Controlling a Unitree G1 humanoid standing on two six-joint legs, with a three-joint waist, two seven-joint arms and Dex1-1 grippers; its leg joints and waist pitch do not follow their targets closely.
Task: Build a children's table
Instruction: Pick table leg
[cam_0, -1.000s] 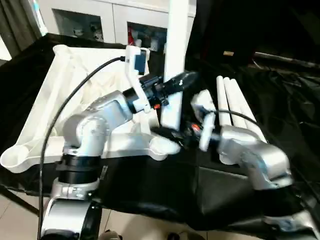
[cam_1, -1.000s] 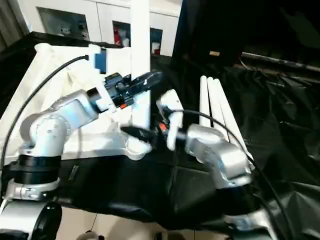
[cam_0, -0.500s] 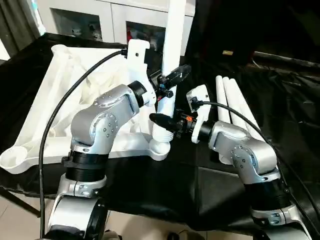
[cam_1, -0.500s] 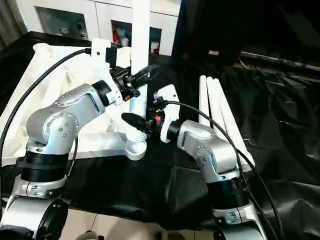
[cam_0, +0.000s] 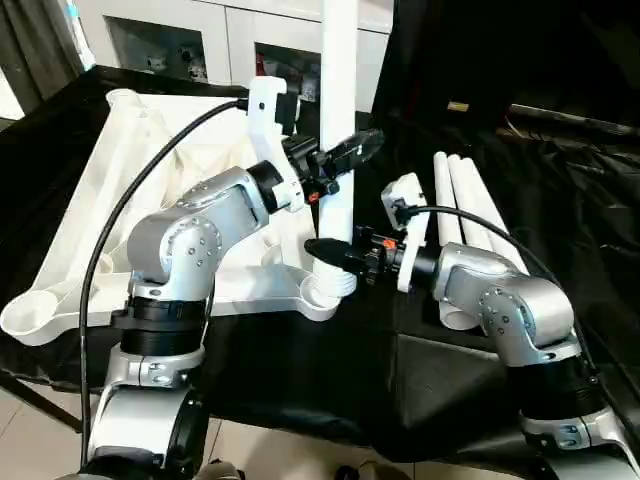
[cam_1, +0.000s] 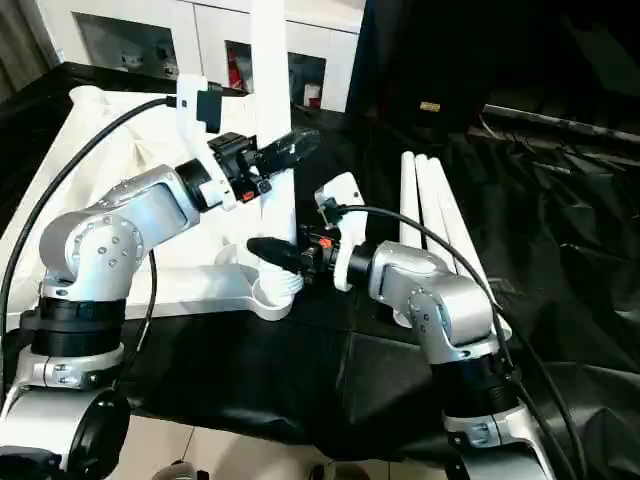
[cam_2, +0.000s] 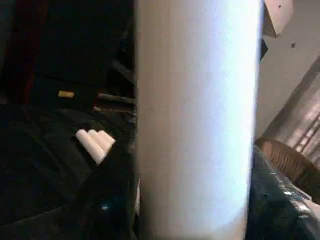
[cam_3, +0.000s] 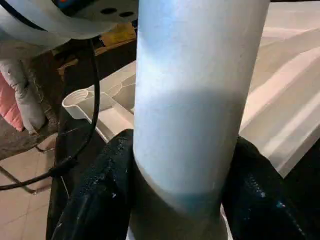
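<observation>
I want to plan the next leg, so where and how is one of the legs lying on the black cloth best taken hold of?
Grip the nearest spare leg around its round shaft, about mid-length, coming from above with the fingers spanning its width. The three lie side by side touching, so there is probably little room between them; the outer tube's free side on the black cloth looks easiest to reach.
</observation>
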